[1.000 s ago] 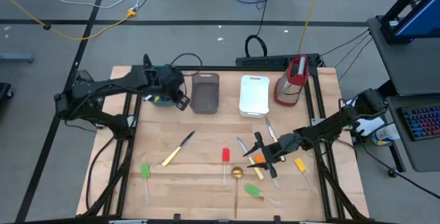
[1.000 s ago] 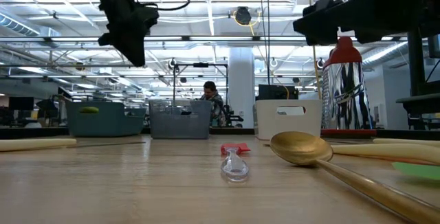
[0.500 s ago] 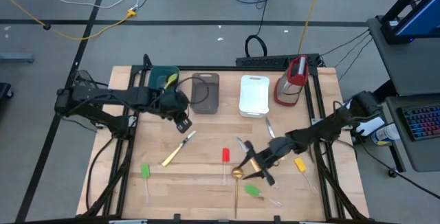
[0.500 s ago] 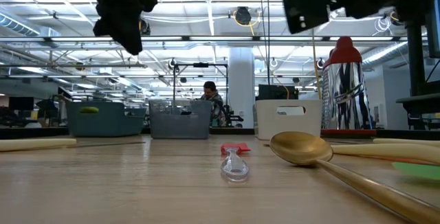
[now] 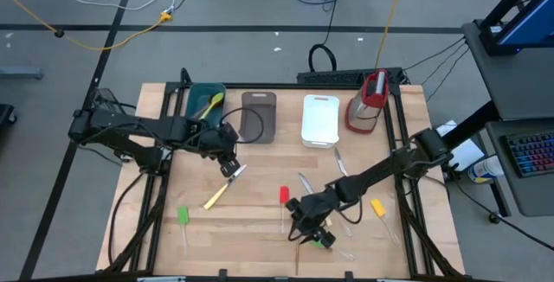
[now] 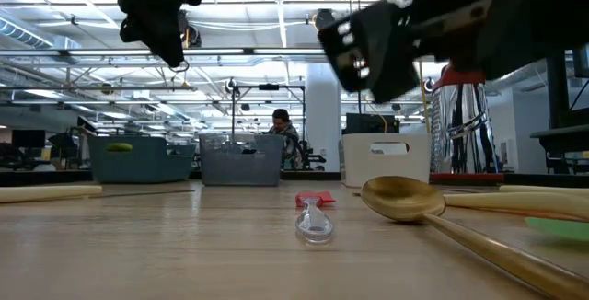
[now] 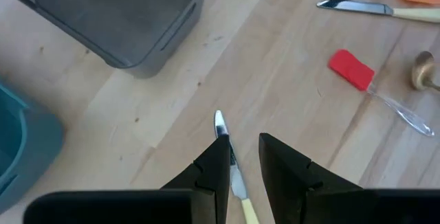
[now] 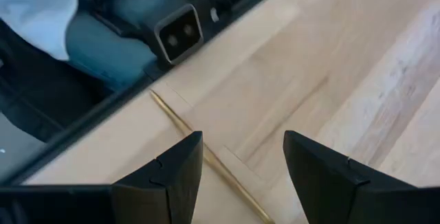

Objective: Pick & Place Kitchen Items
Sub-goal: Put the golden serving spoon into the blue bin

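Left gripper (image 7: 240,165) jaws slightly apart, knife (image 7: 230,165) on tabletop between fingertips. Right gripper (image 8: 240,162) wide apart above gold spoon (image 8: 206,152) handle. Risk: thin handle slips, skids aside.

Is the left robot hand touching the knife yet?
No. In the left wrist view the left end effector has its fingers either side of the knife, but still well above it.
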Controlling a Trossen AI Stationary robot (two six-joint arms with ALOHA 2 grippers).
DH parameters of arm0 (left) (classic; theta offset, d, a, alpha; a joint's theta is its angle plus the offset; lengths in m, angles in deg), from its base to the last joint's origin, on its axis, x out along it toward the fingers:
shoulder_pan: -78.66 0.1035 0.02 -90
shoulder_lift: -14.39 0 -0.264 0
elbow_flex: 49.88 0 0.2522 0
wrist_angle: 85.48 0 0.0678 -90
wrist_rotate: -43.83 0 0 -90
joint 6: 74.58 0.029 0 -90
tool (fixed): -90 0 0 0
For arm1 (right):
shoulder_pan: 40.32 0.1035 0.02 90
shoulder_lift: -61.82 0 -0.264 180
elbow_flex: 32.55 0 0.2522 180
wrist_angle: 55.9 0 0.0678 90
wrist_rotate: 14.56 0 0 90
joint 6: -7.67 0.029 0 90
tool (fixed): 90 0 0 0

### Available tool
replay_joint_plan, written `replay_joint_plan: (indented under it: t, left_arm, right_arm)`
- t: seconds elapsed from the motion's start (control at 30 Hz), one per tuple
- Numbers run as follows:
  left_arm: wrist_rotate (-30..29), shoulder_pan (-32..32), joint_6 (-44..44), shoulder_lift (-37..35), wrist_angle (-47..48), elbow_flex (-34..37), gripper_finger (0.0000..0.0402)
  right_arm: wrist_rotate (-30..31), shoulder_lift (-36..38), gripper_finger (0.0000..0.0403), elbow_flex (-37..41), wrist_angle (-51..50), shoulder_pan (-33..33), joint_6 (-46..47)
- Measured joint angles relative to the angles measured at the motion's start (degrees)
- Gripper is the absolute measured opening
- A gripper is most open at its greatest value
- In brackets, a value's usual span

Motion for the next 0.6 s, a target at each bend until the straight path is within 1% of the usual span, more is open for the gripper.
replay_joint_plan:
  t: [0.33,0.47,0.53,0.6]
  left_arm:
    - [-1.79,-1.26,0.85,0.00,0.14,0.00,0.0081]
    - [-1.79,-1.21,0.85,0.00,0.18,0.00,0.0081]
    - [-1.78,-1.21,0.85,0.00,0.21,0.00,0.0081]
    - [-1.78,-1.21,0.84,0.00,0.25,0.00,0.0081]
  right_arm:
    - [-0.09,-7.74,0.0196,0.02,0.65,-0.06,-7.04]
    - [-0.59,-8.89,0.0196,-0.10,0.74,-0.12,-10.24]
    - [-0.60,-8.96,0.0189,-0.10,0.55,-0.36,-11.80]
    - [-0.97,-9.02,0.0173,-0.09,0.31,-0.73,-12.94]
